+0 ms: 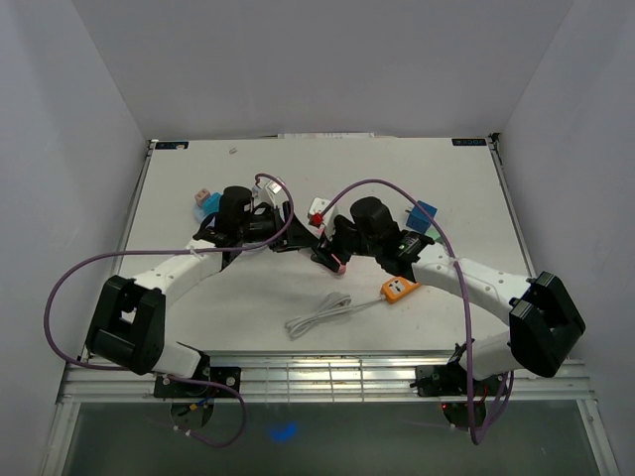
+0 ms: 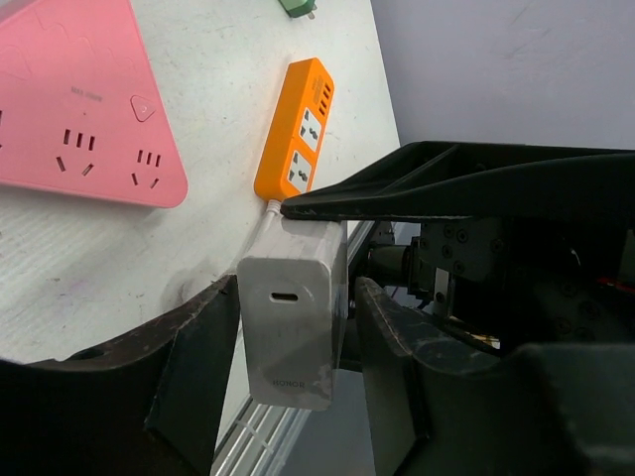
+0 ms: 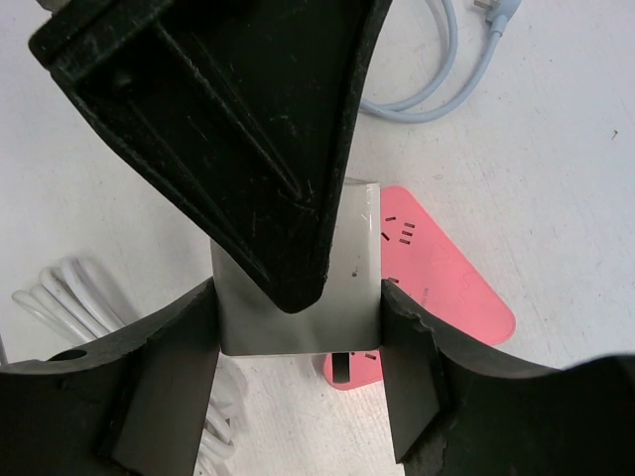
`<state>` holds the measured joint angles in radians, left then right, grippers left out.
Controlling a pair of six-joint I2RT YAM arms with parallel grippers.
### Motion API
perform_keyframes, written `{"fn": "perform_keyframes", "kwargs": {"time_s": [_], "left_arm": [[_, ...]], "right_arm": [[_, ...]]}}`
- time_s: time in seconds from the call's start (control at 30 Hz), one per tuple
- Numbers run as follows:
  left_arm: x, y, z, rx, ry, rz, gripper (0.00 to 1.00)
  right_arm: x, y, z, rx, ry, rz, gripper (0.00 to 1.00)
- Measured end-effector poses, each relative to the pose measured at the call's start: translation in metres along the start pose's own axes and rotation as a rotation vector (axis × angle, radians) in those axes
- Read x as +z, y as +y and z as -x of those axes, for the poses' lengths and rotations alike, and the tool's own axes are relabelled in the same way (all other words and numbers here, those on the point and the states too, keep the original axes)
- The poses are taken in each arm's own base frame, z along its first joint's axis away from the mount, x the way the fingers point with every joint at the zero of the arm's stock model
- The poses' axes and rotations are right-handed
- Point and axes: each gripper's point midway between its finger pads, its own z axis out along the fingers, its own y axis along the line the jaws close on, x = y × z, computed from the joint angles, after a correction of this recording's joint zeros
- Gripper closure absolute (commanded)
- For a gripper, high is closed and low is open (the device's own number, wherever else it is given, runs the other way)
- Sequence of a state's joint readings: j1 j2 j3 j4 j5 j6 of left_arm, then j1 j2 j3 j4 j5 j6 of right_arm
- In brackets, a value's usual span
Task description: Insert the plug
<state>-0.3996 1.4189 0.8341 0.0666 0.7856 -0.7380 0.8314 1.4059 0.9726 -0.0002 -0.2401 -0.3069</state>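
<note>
**Tool state.** The right gripper point(image 3: 298, 297) is closed partway onto the flat sides of the grey-white adapter point(image 3: 298, 332), and both of its fingers lie against the casing. The left gripper point(image 2: 296, 297) brackets the same adapter from a crossing direction, at a middling opening. One of its fingers appears to touch the casing and a thin dark line shows at the other, so a firm clamp cannot be confirmed.

**Workpiece location.** The adapter is held off the table point(image 1: 446, 178) near its centre, just above the pink power strip point(image 3: 446, 288), whose sockets face up. The adapter's pins are not clearly visible.

**Hazards.**
1. Conflicting grips. With two grippers on one rigid body, any unmatched motion would likely twist the adapter and spoil pin alignment.
2. Premature release. If the right gripper lets go before the left one bears on both sides, the smooth casing may slip and drop onto the pink power strip.
3. Finger contact. The fingers of the two grippers cross very close together, so a small correction by either arm could make them collide.
4. Loose target. The pink power strip appears unsecured, and an off-axis push would probably slide it instead of seating the pins.
5. Nearby items. The orange power strip point(image 2: 298, 129) and the white cable point(image 1: 317, 315) lie near and could be snagged by a wide arm movement.
</note>
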Motion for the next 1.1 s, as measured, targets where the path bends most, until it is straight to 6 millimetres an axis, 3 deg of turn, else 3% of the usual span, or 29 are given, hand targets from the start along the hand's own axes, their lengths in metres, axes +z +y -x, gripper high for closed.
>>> {"fn": "perform_keyframes", "kwargs": {"time_s": [0.2, 0.3, 0.37, 0.43, 0.47, 0.67, 0.83, 1.1], "left_arm": [[-0.001, -0.001, -0.003, -0.004, 0.017, -0.008, 0.58], [-0.001, -0.004, -0.003, -0.001, 0.02, -0.018, 0.73], [-0.001, -0.004, -0.002, 0.001, 0.022, -0.02, 0.8], [0.0, -0.004, -0.003, 0.0, 0.025, -0.021, 0.92], [0.0, -0.004, -0.003, 0.001, 0.025, -0.021, 1.0], [-0.001, -0.001, -0.006, 0.026, 0.038, -0.014, 1.0], [-0.002, 0.003, -0.007, 0.044, 0.035, 0.01, 1.0], [-0.008, 0.0, 0.003, 0.113, -0.026, 0.041, 1.0]], "right_arm": [[0.001, 0.002, 0.0, -0.016, 0.003, 0.0, 0.68], [0.001, 0.002, -0.001, -0.019, 0.008, -0.002, 0.64], [0.001, 0.001, -0.001, -0.02, 0.008, -0.005, 0.54], [0.001, 0.002, -0.001, -0.02, 0.01, -0.004, 0.39], [0.001, 0.002, -0.001, -0.02, 0.01, -0.005, 0.36], [0.001, -0.002, 0.005, -0.029, -0.011, -0.024, 0.02], [-0.001, -0.005, 0.011, -0.034, -0.032, -0.04, 0.11], [-0.013, -0.009, 0.019, -0.045, -0.079, -0.085, 0.11]]}}
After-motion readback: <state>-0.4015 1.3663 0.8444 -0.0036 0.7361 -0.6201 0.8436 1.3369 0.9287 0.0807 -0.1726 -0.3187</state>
